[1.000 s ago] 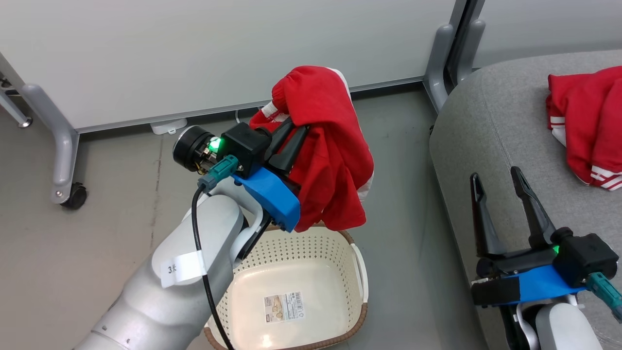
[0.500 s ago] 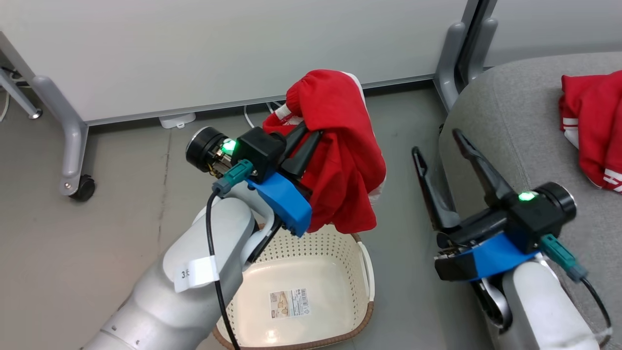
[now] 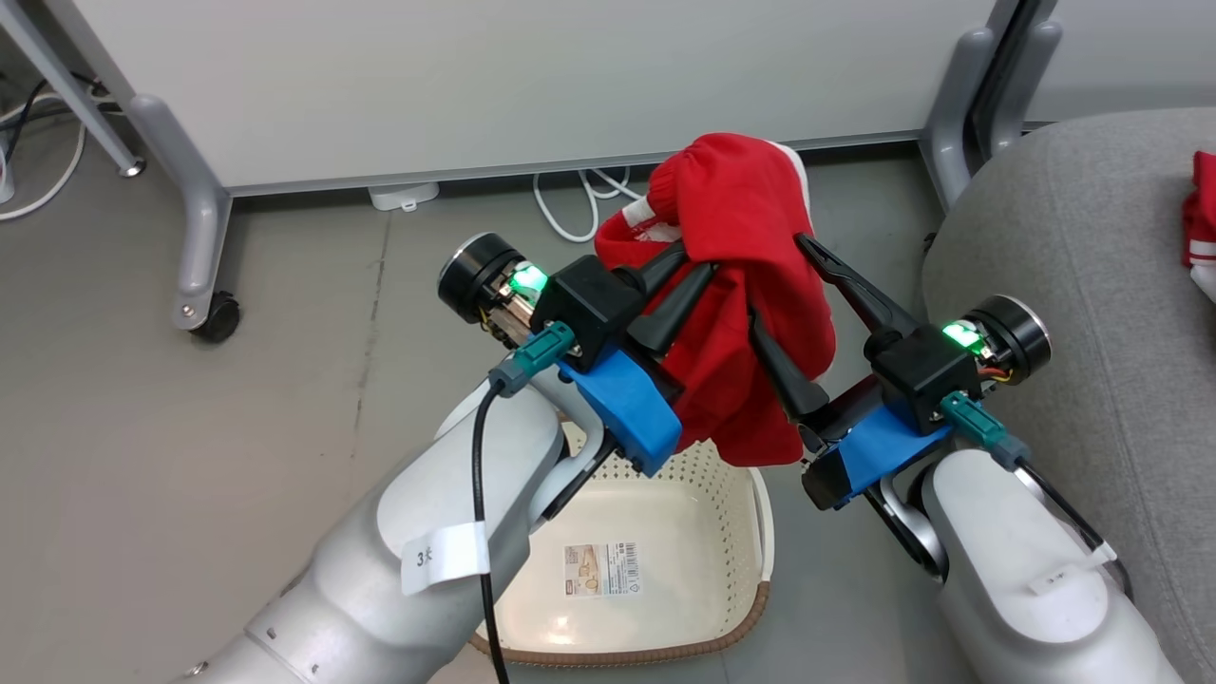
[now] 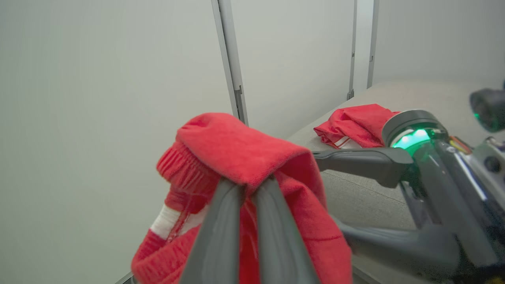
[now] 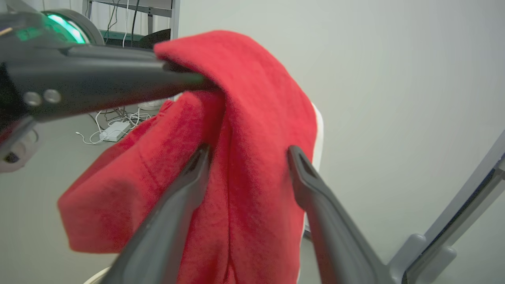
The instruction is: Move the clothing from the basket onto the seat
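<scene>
One red garment point(image 3: 1202, 223) is already laid on the seat point(image 3: 1064, 285), and the basket point(image 3: 708, 480) is emptied. The second garment point(image 3: 750, 218) is held above the basket, pinched in the left gripper point(image 3: 693, 264) jaws and straddled by the wide right gripper point(image 3: 779, 280) jaws. Delivery is left.

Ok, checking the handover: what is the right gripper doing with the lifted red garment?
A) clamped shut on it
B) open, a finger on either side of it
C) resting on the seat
B: the right gripper has its fingers spread, the red garment between them; the left gripper is shut on it.
</scene>
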Controlling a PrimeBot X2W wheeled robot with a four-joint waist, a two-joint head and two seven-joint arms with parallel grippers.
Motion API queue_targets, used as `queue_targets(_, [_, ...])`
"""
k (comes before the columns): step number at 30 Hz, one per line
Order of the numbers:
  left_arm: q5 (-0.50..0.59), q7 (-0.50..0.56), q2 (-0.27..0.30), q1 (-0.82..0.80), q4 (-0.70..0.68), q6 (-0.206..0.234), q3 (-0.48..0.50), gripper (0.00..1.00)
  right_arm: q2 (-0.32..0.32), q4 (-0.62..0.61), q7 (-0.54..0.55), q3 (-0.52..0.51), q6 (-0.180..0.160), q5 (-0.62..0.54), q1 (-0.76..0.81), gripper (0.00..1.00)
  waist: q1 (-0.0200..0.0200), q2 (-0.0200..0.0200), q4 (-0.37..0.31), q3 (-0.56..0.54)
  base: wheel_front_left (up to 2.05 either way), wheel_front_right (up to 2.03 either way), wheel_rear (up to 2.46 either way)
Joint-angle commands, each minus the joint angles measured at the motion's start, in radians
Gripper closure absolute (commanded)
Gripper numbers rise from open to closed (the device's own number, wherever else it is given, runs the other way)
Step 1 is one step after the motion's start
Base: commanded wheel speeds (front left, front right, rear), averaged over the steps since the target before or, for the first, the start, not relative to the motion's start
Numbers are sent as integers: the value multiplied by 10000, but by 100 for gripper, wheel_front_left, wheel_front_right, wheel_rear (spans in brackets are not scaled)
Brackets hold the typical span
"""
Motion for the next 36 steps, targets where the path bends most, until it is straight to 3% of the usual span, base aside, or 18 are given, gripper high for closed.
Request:
queue_targets(1, [21,-49,-16,-151,-88,-15,-23,100,-53,200,-9,-28,1,-97,-176,0,0,0,100,53,0,0,0])
queue_targets(8, [53,-49,-129,-191,-583,-15,-314,100,243,1069,-9,-430,1,-334,-405,0,0,0,328,113,0,0,0])
queue_targets(9, [52,-49,-135,-181,-633,-15,-355,100,294,1177,-9,-473,1,-322,-420,20,0,0,343,116,0,0,0])
queue_targets(10, [51,-50,-137,-182,-678,-15,-380,100,326,1255,-9,-490,1,-312,-457,83,0,0,351,124,0,0,0])
queue_targets(11, [50,-50,-136,-187,-711,-15,-393,100,371,1338,-9,-491,1,-294,-479,100,0,0,354,129,0,0,0])
queue_targets(32, [192,-49,3,-183,-589,-15,-215,100,441,1223,-10,-555,1,131,-442,100,0,0,191,205,0,0,0])
queue_targets(33, [202,-49,-5,-170,-533,-14,-178,31,450,1203,-10,-589,1,151,-440,100,0,0,192,213,0,0,0])
queue_targets(34, [226,-49,-22,-161,-501,-15,-148,0,459,1192,-10,-634,1,173,-440,100,0,0,191,220,0,0,0])
queue_targets(36, [303,-49,-52,-162,-483,-14,-99,0,495,1147,-10,-819,1,277,-438,100,0,0,188,241,0,0,0])
